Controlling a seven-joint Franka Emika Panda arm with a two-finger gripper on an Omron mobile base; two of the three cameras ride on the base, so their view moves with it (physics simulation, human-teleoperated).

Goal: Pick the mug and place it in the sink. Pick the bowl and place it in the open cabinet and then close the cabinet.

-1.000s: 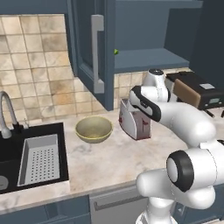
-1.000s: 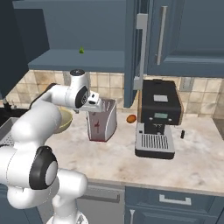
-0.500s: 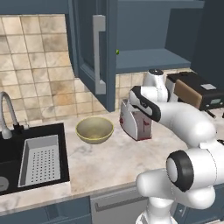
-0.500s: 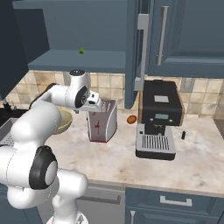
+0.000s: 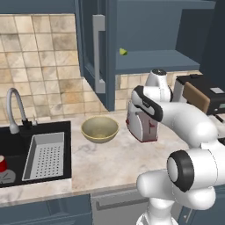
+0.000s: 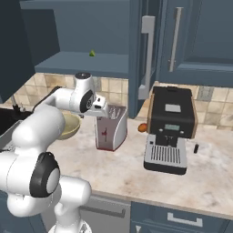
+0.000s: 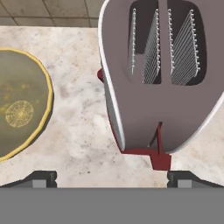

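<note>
One bowl (image 5: 99,128), one mug (image 5: 2,164), one toaster (image 7: 153,78) and one coffee machine (image 6: 170,129) are in sight. The gripper (image 7: 111,177) hangs above the toaster's near end, jaws spread wide and holding nothing. The bowl sits on the marble counter (image 5: 110,162) just left of the jaws, apart from the toaster, with bare counter between them. The mug stands in the black sink (image 5: 17,136), well to the left of the bowl. Above, the blue cabinet (image 5: 99,52) stands open.
</note>
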